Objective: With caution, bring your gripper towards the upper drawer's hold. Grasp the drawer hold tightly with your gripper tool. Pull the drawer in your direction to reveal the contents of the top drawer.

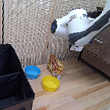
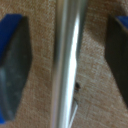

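In the wrist view the drawer hold (image 2: 70, 65), a pale silvery bar, runs between my two dark fingers (image 2: 14, 65). My gripper (image 2: 66, 70) is open and straddles the bar, with a gap on each side. The brown front of the top drawer (image 2: 42, 60) fills the background close behind. In the exterior view my bulky white arm (image 1: 78, 26) reaches to the dark brown drawer unit (image 1: 108, 44) at the exterior view's right. There the gripper and the bar are mostly hidden behind the arm.
A black fabric-sided box (image 1: 7, 79) stands at the exterior view's lower left. A blue bowl (image 1: 32, 72), a yellow bowl (image 1: 50, 83) and a colourful snack bag (image 1: 55, 66) lie on the wooden floor. A woven screen (image 1: 31, 17) stands behind.
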